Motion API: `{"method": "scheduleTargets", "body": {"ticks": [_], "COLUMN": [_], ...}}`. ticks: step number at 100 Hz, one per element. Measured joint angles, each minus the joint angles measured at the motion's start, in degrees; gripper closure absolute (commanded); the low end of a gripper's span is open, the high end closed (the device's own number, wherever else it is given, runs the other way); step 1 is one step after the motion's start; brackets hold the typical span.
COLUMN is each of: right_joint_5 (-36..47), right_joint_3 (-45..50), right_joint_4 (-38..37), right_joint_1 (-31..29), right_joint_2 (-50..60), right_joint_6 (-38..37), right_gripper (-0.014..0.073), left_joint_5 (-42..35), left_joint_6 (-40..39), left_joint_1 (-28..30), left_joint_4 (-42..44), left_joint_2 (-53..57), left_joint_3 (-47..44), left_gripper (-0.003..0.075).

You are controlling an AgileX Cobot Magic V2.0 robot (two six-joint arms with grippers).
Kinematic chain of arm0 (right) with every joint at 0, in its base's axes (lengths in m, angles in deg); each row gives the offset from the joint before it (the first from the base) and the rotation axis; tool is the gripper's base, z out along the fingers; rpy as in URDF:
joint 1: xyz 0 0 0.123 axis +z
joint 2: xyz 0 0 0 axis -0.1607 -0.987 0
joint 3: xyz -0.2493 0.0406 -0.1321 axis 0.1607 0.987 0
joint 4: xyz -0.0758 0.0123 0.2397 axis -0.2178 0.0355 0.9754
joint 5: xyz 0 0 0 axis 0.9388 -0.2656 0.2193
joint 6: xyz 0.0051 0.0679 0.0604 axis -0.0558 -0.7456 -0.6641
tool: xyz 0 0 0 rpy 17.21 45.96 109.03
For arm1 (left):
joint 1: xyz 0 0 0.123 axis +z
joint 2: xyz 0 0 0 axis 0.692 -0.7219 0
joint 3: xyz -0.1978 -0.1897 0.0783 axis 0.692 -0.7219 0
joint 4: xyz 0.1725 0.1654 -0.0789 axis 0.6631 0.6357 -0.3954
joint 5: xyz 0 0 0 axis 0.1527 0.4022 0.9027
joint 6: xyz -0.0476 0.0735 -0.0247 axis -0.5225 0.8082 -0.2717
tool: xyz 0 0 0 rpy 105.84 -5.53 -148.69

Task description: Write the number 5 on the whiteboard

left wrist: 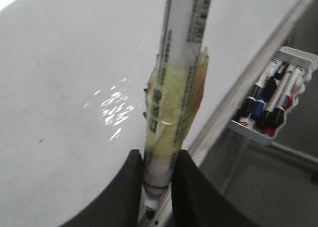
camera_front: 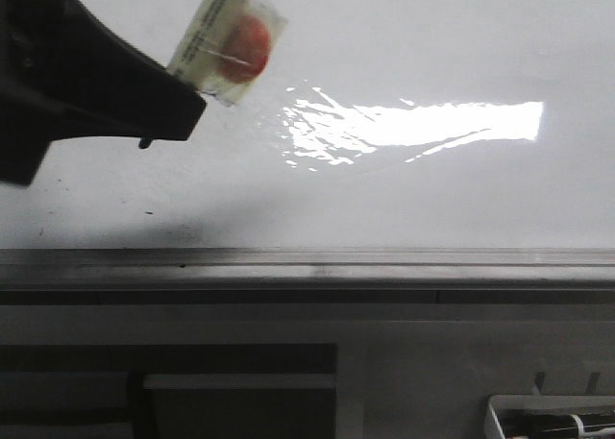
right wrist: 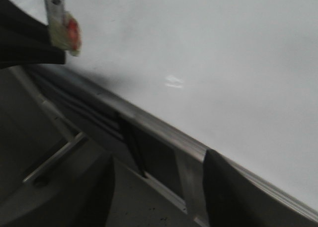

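Observation:
The whiteboard (camera_front: 432, 189) is glossy white with a bright glare patch and a grey edge rail (camera_front: 384, 258). No line of the number 5 shows on it, only tiny specks. My left gripper (camera_front: 178, 112) is at the board's upper left, shut on a white marker (camera_front: 231, 45) wrapped in yellowish tape with a red spot. In the left wrist view my left gripper (left wrist: 159, 160) clamps the marker (left wrist: 171, 113), whose dark tip points down by the rail. Whether the tip touches the board I cannot tell. My right gripper (right wrist: 159, 182) is open and empty, near the rail, facing the board (right wrist: 223, 53).
A white tray (left wrist: 293, 58) with several markers hangs below the rail, also at the bottom right of the front view (camera_front: 553, 420). The frame under the rail has dark panels and bars (right wrist: 54, 157).

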Motion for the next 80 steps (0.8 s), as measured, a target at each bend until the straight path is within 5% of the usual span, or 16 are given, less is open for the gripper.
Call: {"method": "scheduleTargets", "body": {"ticks": [13,39,80], "right_joint_5": [2.7,10.4,21.1], "right_joint_3": [-2.8,-6.2,-6.5], "right_joint_4": [2.0,2.4,2.7], "right_joint_1": [7.0,19.8,24.7], "right_joint_2": [-7.0,-17.1,-24.2], "right_joint_6": [3.5,6.4,6.5], "right_gripper": [0.0237,0.0237,0.0238], "left_joint_5": [0.9,1.1,1.1], "left_joint_6": [0.3,0.3,0.3], "left_joint_1": [-5.8,-9.3,-9.3], "left_joint_4": [9.7,12.4,12.5], "left_joint_2": [0.6,0.6,0.6], "left_joint_3": [0.0,0.0,0.0], "left_gripper": [0.0741,0.0741,0.0741]}}
